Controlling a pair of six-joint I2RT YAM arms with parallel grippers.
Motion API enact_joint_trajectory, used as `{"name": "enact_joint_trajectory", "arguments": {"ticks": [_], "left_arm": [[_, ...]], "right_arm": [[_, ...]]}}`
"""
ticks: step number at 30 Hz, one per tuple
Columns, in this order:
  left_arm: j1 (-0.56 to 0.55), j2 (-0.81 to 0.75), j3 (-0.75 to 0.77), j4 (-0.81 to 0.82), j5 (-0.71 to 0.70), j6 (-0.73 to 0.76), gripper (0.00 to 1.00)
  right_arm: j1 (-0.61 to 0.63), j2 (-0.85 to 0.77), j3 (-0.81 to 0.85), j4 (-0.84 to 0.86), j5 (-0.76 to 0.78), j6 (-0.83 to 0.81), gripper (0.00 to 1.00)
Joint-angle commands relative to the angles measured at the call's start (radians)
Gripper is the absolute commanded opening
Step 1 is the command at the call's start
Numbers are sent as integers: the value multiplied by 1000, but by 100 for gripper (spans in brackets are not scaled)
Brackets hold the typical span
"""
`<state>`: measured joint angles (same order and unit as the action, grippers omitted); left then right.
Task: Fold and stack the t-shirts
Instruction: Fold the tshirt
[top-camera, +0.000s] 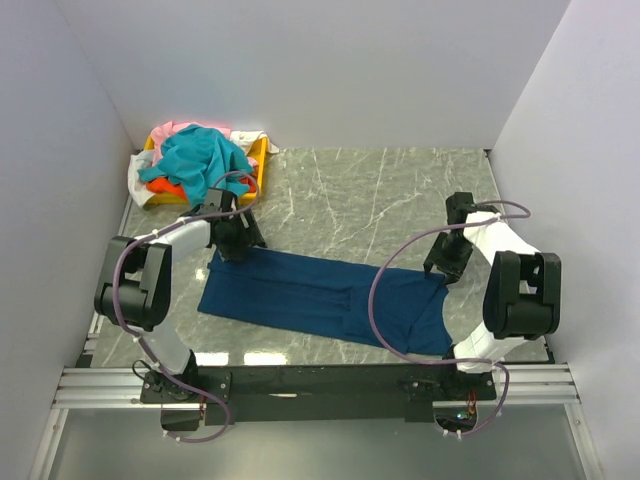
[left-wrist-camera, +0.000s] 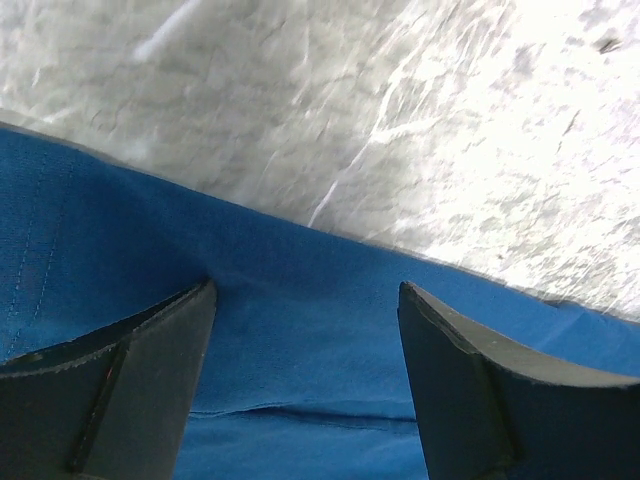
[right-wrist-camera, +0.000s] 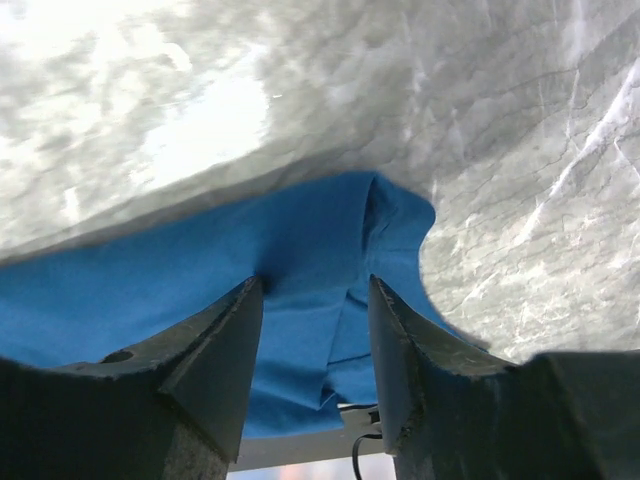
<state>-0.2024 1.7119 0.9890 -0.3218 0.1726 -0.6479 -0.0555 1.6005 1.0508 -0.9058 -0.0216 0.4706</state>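
The navy blue t-shirt (top-camera: 320, 298) lies spread flat across the near half of the table, partly folded lengthwise. My left gripper (top-camera: 233, 243) is low over its far left corner; in the left wrist view its open fingers (left-wrist-camera: 150, 380) rest on the blue cloth (left-wrist-camera: 300, 340) with a seam between them. My right gripper (top-camera: 445, 268) is low over the shirt's far right corner; its open fingers (right-wrist-camera: 215, 370) straddle a folded flap of cloth (right-wrist-camera: 320, 290). The teal (top-camera: 200, 160), orange (top-camera: 162, 187), pink (top-camera: 172, 129) and white (top-camera: 137, 180) shirts lie heaped at the back left.
The heap sits in a shallow yellow tray (top-camera: 262, 160) against the left wall. White walls close in the left, back and right sides. The grey marble tabletop (top-camera: 380, 200) shows behind the navy shirt. A purple cable (top-camera: 385, 290) loops over the shirt's right part.
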Motion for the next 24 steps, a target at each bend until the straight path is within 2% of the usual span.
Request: {"name": "enact_joint_trajectory", "arguments": {"ticks": [1,10,19,24], "left_arm": [[-3,84,-18,-11,-16,8,82],[9,68,-23,-49,-68,24,83],[53,34,-52,-62,-119,19,84],[64,32,-12,-71,-131,51,84]], "right_arm": [[-17,24,-23,37,32,0,53],[-20,116,29,64,69,-3,44],[-18,216,159,62,65,-26,43],[-17,298,271,47,45,-36,43]]}}
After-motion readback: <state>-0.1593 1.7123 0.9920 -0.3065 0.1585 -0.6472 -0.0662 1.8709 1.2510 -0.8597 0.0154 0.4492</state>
